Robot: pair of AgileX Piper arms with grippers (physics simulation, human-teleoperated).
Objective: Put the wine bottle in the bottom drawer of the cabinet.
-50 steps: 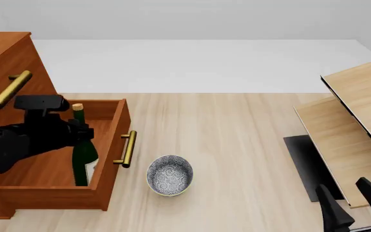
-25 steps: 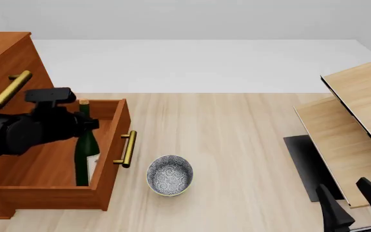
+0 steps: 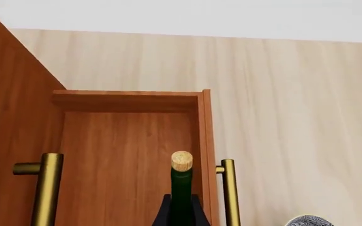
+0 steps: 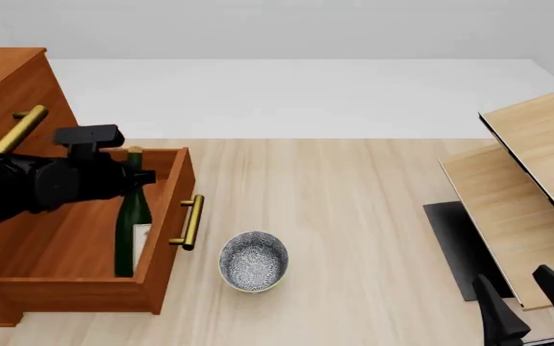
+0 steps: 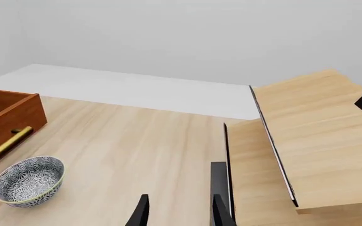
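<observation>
The dark green wine bottle (image 4: 130, 223) stands nearly upright inside the open bottom drawer (image 4: 165, 216) of the reddish-brown cabinet (image 4: 8, 94), close behind the drawer's front panel. Its base rests on the drawer floor. My left gripper (image 4: 142, 176) is shut on the bottle's neck just under the cork. In the left wrist view the black fingers (image 3: 164, 213) flank the neck of the bottle (image 3: 182, 188) above the drawer floor (image 3: 124, 155). My right gripper (image 4: 527, 310) is open over the table's near right corner, far from the cabinet, and holds nothing (image 5: 179, 214).
A patterned bowl (image 4: 254, 261) sits on the table just right of the drawer's brass handle (image 4: 190, 222). Another brass handle (image 4: 12, 132) juts from the drawer front above. Pale wood panels (image 4: 537, 180) and a dark mat (image 4: 455, 245) occupy the right side.
My left gripper has moved up and to the right, and the bottle's top has swung with it, tipping the bottle slightly to the right over its base. The right arm has not moved.
</observation>
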